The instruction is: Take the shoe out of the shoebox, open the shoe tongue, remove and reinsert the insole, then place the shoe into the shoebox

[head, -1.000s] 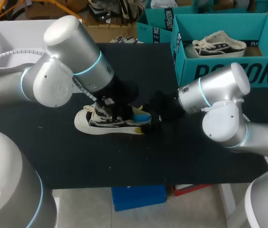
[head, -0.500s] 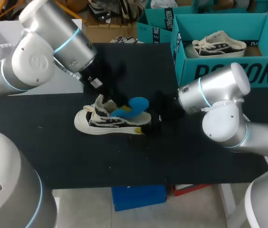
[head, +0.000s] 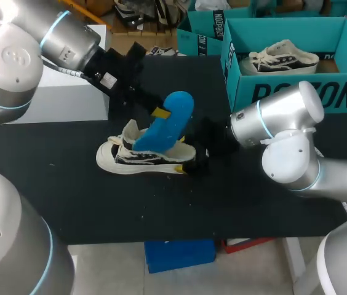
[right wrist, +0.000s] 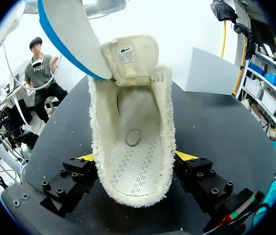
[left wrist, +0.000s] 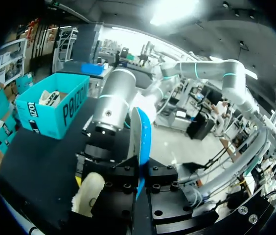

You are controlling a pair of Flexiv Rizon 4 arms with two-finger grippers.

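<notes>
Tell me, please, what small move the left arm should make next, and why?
Probably lift the insole a little higher, up and away from the shoe. The left gripper is shut on the insole's upper part, but its lower end sits at the shoe's opening beside the tongue, so it looks not quite free. The right gripper clamps the shoe, which should steady it.

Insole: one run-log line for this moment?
left end effector: shut on insole | insole: tilted up over shoe | right end effector: shut on shoe | shoe: on table

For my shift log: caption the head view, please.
Left gripper holds blue-and-white insole partly out of fleece-lined white-and-black sneaker clamped by right gripper.
</notes>
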